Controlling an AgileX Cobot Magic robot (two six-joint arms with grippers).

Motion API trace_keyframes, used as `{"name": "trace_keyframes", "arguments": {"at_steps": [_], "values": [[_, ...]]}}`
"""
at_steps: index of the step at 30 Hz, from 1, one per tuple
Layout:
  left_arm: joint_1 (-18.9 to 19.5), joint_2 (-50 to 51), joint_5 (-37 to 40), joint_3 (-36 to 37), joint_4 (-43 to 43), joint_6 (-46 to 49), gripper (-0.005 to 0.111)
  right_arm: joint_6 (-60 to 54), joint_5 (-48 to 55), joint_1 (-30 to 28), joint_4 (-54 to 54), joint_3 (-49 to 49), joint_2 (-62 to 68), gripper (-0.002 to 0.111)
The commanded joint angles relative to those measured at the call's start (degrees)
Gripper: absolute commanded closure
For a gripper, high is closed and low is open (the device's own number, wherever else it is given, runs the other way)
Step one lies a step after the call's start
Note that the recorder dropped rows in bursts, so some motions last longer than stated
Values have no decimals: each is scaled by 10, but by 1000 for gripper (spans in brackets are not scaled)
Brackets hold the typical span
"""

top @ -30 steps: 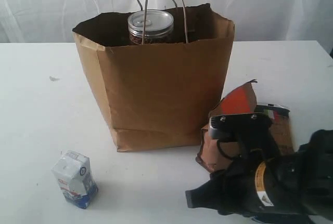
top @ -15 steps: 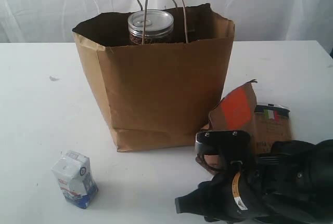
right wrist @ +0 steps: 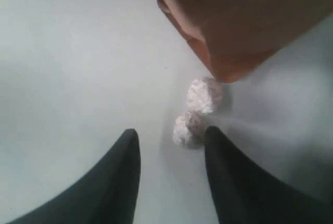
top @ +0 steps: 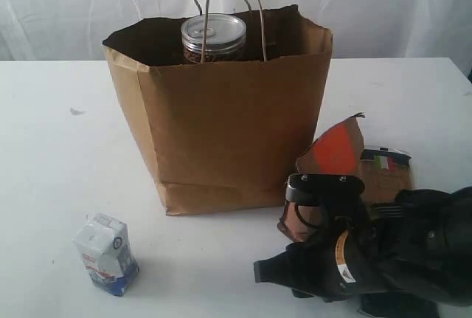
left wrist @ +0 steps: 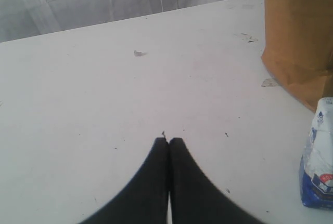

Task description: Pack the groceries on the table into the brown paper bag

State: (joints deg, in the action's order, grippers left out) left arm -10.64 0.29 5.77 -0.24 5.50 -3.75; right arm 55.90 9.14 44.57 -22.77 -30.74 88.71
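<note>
Brown paper bag upright on white bench, mouth open. Jar inside bag, top above rim. White-blue carton on bench before bag's left corner, well apart. Brown-orange pouch upright just beside bag's right lower corner; spaghetti pack beyond pouch, farther from bag. Right gripper low by pouch, jaws partly apart, holding nothing; two small white lumps on bench beneath. Left gripper jaws pressed together, empty, facing bare bench.
</note>
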Motion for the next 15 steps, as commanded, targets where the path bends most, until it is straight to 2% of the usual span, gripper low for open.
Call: {"name": "trace_keyframes", "arguments": {"at_steps": [1, 12, 15], "values": [[2, -3, -2, 2, 0, -1, 107, 1, -7, -6, -4, 0, 13, 70], [2, -3, -2, 2, 0, -1, 107, -2, 0, -6, -12, -20, 55, 71], [2, -3, -2, 2, 0, -1, 107, -2, 9, -6, -12, -20, 57, 81]]}}
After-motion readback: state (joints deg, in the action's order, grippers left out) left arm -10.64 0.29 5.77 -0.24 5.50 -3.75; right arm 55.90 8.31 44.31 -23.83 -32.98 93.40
